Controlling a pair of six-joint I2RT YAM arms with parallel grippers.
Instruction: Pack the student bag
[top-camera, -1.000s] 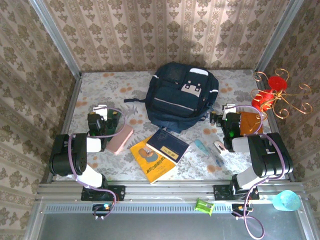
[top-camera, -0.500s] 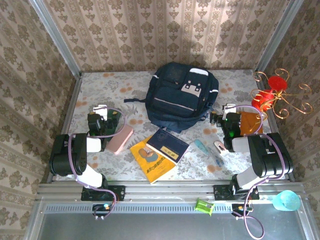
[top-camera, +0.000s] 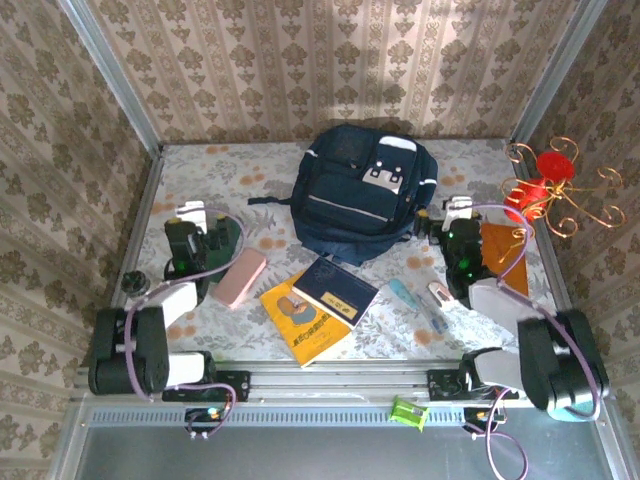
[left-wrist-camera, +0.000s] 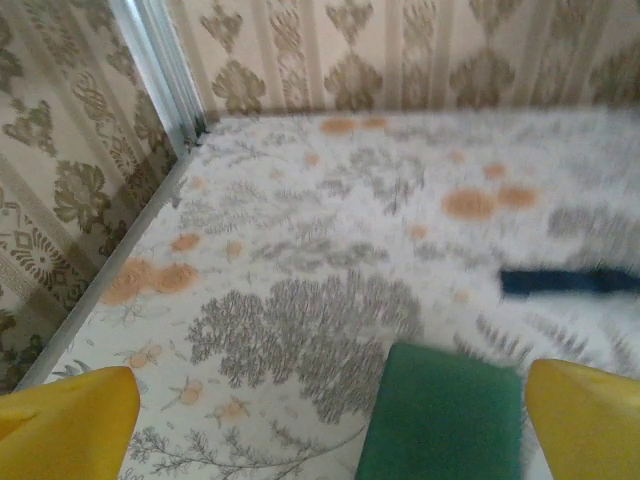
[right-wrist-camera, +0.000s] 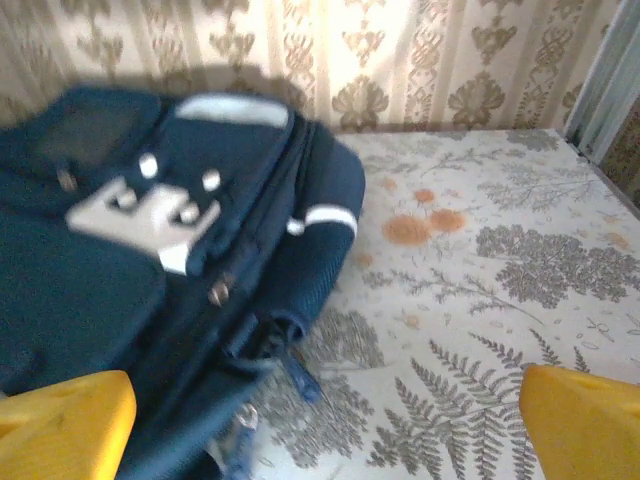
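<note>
The student bag (top-camera: 362, 195), dark navy with a white-and-grey patch, lies at the back middle of the table. Its right side fills the left half of the right wrist view (right-wrist-camera: 150, 270), zip pulls hanging off its edge. My right gripper (top-camera: 441, 216) is just right of the bag and open, yellow fingertips (right-wrist-camera: 585, 425) wide apart with nothing between them. My left gripper (top-camera: 200, 222) is left of the bag, open over a green flat object (left-wrist-camera: 440, 415). A navy strap (left-wrist-camera: 570, 282) lies ahead of it.
Near the front lie a pink case (top-camera: 240, 278), a yellow book (top-camera: 298, 322) under a navy book (top-camera: 335, 288), a light blue tube (top-camera: 400, 293) and an orange notebook (top-camera: 503, 250). A red and gold stand (top-camera: 545, 190) is at the right edge. Patterned walls enclose the table.
Both arms have stretched out, their elbows dropping toward the near edge, and both grippers have shifted slightly toward the back. Both stay open. Nothing on the table has moved.
</note>
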